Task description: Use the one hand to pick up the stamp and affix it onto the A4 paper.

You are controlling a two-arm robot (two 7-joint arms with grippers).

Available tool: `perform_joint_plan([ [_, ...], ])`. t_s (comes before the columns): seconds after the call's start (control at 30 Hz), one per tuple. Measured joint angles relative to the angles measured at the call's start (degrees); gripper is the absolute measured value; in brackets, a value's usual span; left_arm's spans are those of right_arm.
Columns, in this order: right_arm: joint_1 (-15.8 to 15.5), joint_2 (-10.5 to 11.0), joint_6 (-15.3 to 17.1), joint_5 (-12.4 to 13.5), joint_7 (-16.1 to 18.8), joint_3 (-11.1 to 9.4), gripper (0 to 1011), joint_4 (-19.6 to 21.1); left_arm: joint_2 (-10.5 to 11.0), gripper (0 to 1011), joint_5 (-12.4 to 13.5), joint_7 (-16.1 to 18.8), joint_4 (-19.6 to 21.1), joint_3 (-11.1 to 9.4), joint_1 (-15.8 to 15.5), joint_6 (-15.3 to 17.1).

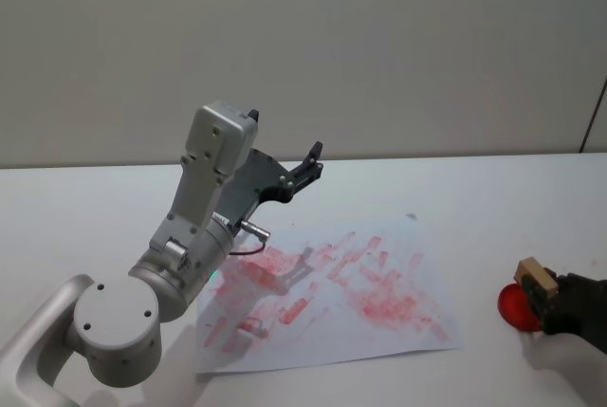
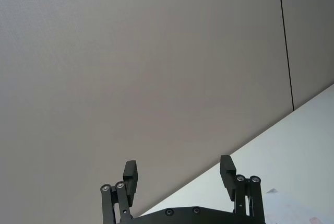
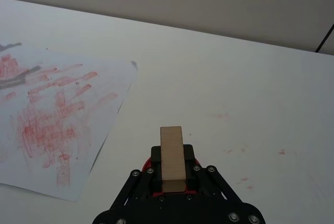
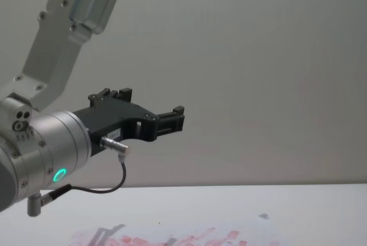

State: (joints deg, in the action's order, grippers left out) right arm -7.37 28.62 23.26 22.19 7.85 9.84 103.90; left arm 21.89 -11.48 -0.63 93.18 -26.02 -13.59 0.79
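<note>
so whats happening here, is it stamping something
Yes. The right tool is shut on the wooden stamp, holding it over a red ink pad on the white table, to the right of the A4 paper. The sheet already carries many red prints. The left tool is raised above the paper's left side, open and holding nothing.
</note>
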Motion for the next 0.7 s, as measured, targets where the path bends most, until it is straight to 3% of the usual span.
perform_joint_plan([
  [0.27, 0.9, -0.5, 1.3, -0.9, 1.1, 0.5, 244, -1.1, 0.0, 1001, 0.0, 0.0, 0.0, 0.0, 0.0, 0.0],
  [0.7, 1.6, -0.8, 2.2, -1.6, 1.9, 0.9, 669, -1.8, 0.0, 1001, 0.0, 0.0, 0.0, 0.0, 0.0, 0.0],
])
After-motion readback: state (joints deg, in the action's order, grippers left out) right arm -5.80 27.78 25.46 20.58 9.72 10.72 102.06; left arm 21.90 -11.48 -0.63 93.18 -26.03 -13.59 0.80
